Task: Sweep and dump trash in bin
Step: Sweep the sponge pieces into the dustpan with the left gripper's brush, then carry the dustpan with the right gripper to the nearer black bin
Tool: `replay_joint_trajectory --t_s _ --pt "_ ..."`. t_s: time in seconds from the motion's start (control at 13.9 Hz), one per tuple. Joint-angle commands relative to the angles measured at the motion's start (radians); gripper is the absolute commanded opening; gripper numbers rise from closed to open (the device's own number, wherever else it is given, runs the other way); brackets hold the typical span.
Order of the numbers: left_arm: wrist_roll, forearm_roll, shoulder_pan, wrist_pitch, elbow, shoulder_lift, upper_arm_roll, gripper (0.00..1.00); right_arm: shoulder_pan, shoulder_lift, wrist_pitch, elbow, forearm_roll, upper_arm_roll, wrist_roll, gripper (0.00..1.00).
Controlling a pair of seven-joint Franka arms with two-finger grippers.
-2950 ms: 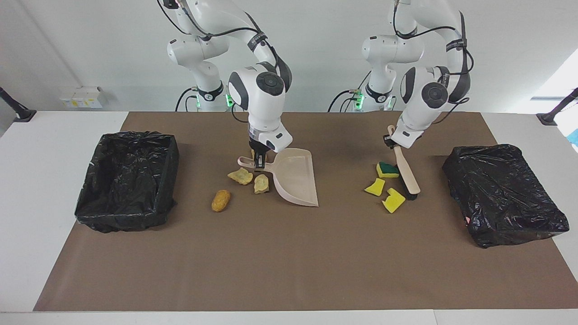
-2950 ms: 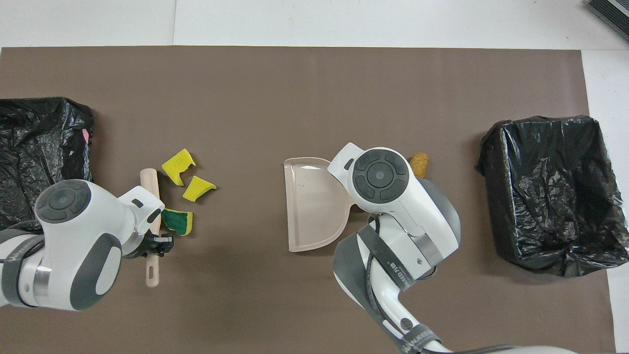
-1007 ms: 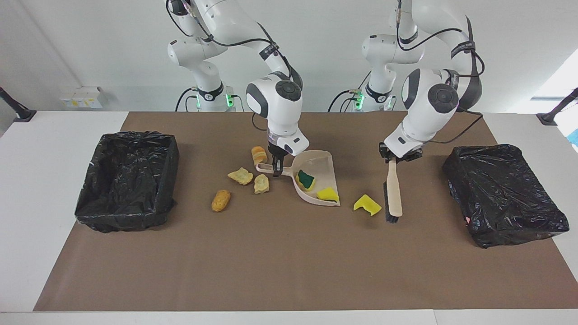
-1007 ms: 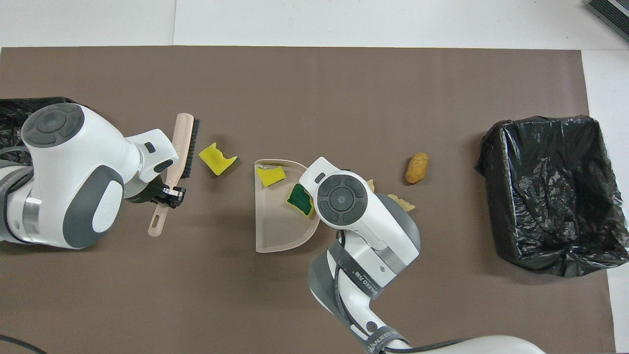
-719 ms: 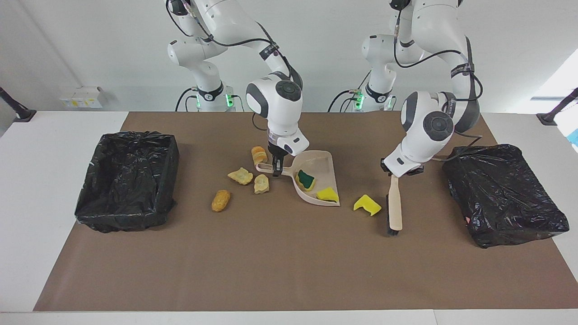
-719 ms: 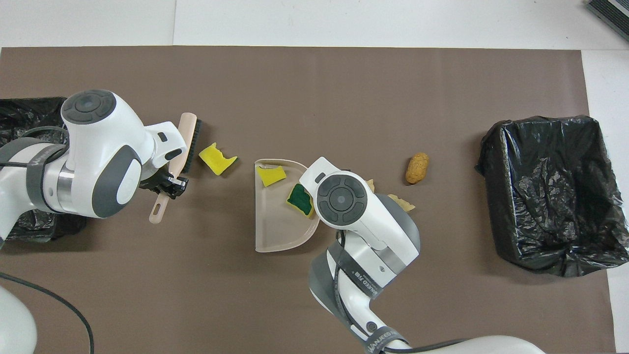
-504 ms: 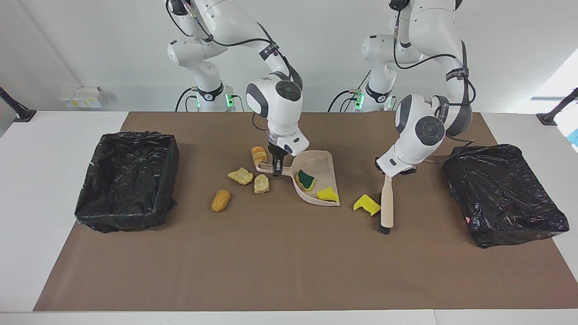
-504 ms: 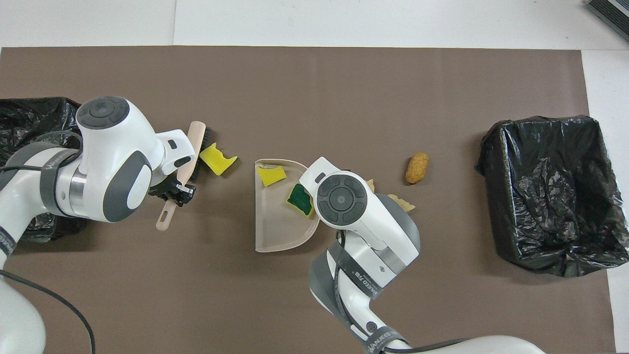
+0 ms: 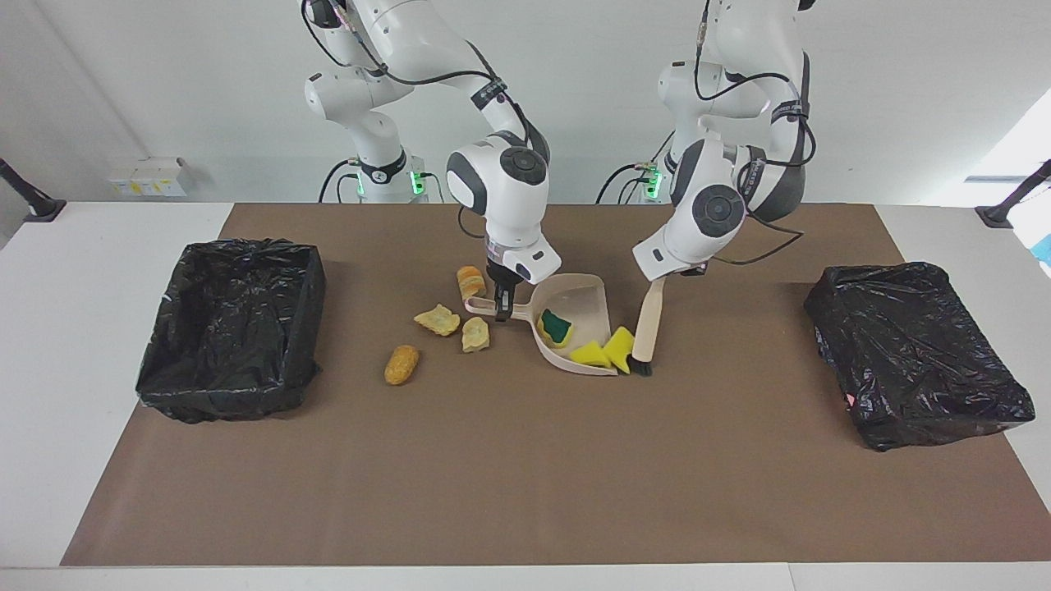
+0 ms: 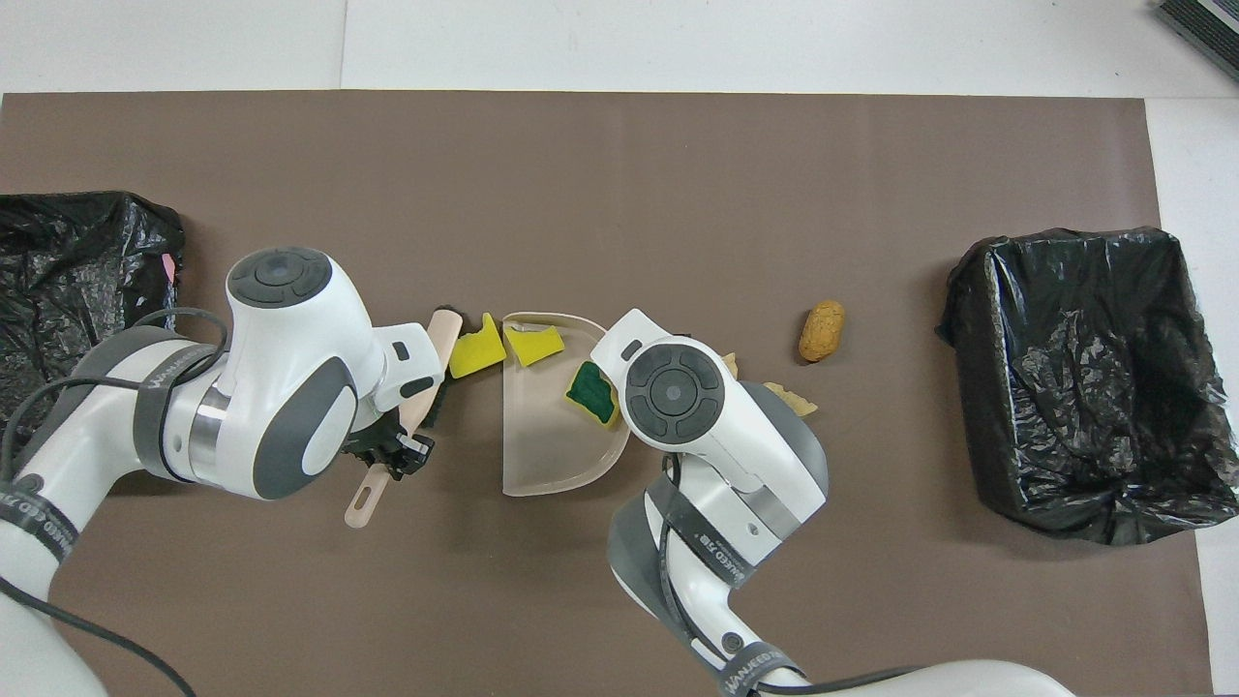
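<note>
Mid-frame, the left end effector (image 9: 659,281), grasping the beige black-bristled brush (image 9: 646,327), may flick the yellow sponge scrap (image 9: 621,346) past the lip of the beige plastic dustpan (image 9: 588,294), which the right end effector (image 9: 502,309) holds clenched by its handle.

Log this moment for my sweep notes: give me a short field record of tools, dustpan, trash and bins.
left tool: shut on the brush handle, bristles down at the dustpan mouth
right tool: shut on the dustpan handle
in dustpan: green-topped sponge, yellow scrap
at dustpan lip: third scrap, against the bristles
on mat: four bread chunks, beside the dustpan handle toward the right arm's end
bins: two, black-lined, one at each end
</note>
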Motion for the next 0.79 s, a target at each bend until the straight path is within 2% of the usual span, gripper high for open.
replay_joint_trajectory --t_s 0.0,0.14,0.36,0.5,0.72 --pt "0.023 -0.034 -0.027 -0.026 -0.030 -0.064 0.015 0.00 -0.019 0.006 0.047 -0.027 -0.019 0.010 0.028 0.00" --pt "0.077 -0.035 -0.018 -0.048 -0.020 -0.081 0.021 0.00 -0.024 0.003 0.050 -0.035 -0.019 0.010 0.029 0.00" --pt "0.049 -0.034 0.012 -0.074 0.016 -0.104 0.027 0.00 -0.027 0.003 0.041 -0.028 -0.019 0.010 0.025 0.00" --pt "0.022 -0.031 0.047 -0.081 0.047 -0.148 0.029 0.00 -0.030 -0.009 0.030 -0.012 -0.021 0.010 0.013 0.00" --pt "-0.068 -0.008 0.084 -0.185 0.124 -0.170 0.029 0.00 -0.094 -0.056 -0.051 0.036 -0.019 0.012 -0.070 0.00"
